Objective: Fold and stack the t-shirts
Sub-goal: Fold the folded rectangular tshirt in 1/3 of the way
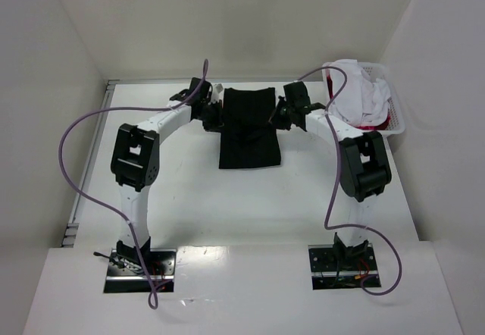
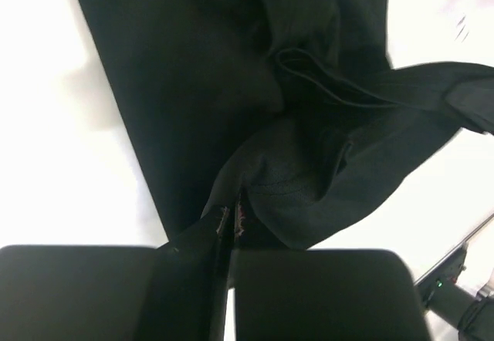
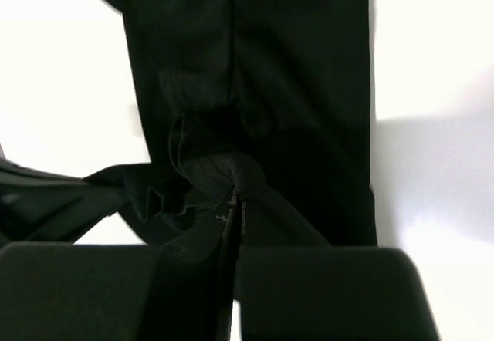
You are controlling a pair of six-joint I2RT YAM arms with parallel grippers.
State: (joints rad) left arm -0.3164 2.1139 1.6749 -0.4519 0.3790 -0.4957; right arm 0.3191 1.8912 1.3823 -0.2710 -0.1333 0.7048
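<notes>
White desk [image 1: 197, 198], seen from behind the robot, with the left arm [image 1: 136, 161] and right arm [image 1: 364, 164] both reaching to the far half. One black t-shirt [image 1: 250, 134] lies partly lifted at the middle of the desk as a long narrow rectangle, its sides already turned in. One white lattice basket [image 1: 395, 123] stands at the far right corner, well apart from the shirt. It holds a heap of white cloth [image 1: 364, 92] with a strip of red cloth [image 1: 371, 126] beneath; how many shirts make up that heap cannot be told. The left gripper [image 2: 231, 221] is closed tight on a bunched fold at the shirt's left edge. The right gripper [image 3: 235, 206] is likewise pinched on a gather of cloth at the right edge. Both holds sit in the far half of the garment, opposite each other. Step in hand, as judged: folding the black shirt, with no stack yet begun. The next move probably calls for both grippers to open and let go of their edges. Count: two arms, two grippers, one basket, one shirt laid out.
</notes>
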